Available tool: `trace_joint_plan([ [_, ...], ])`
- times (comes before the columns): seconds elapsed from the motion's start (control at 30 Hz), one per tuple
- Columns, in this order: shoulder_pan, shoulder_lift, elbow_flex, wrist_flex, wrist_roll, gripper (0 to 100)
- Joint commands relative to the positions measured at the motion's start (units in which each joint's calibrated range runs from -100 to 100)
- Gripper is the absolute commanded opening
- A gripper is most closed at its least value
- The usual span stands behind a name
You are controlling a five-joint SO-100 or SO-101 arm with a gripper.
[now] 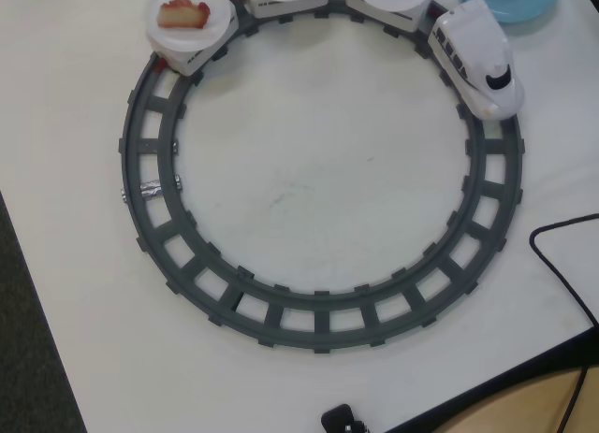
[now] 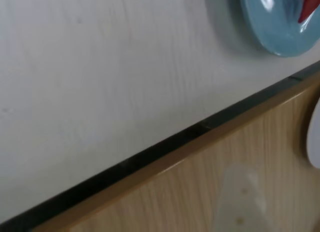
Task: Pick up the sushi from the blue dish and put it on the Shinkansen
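Note:
In the wrist view the light-blue dish lies at the top right on the white table, with the dark-red sushi on it, cut by the frame edge. My gripper hangs over the wooden surface beyond the table's black edge, well apart from the dish. One pale blurred finger and a white one at the right edge show bare wood between them, nothing held. In the overhead view the white Shinkansen stands on the grey ring track at the upper right, next to the blue dish. The arm is out of that view.
Cars behind the train carry white round plates; the leftmost holds a pink-topped beige block. A black cable runs along the table's right side. A small black object sits at the bottom edge.

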Motion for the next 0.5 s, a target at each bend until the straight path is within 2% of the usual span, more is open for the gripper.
trace_joint_plan([
  [0.0, 0.11, 21.51, -18.05, -0.58, -0.25, 33],
  [0.23, -0.50, 52.33, -42.46, -0.06, 0.23, 33],
  [0.47, -4.64, 72.28, -58.71, 0.19, 0.33, 33],
])
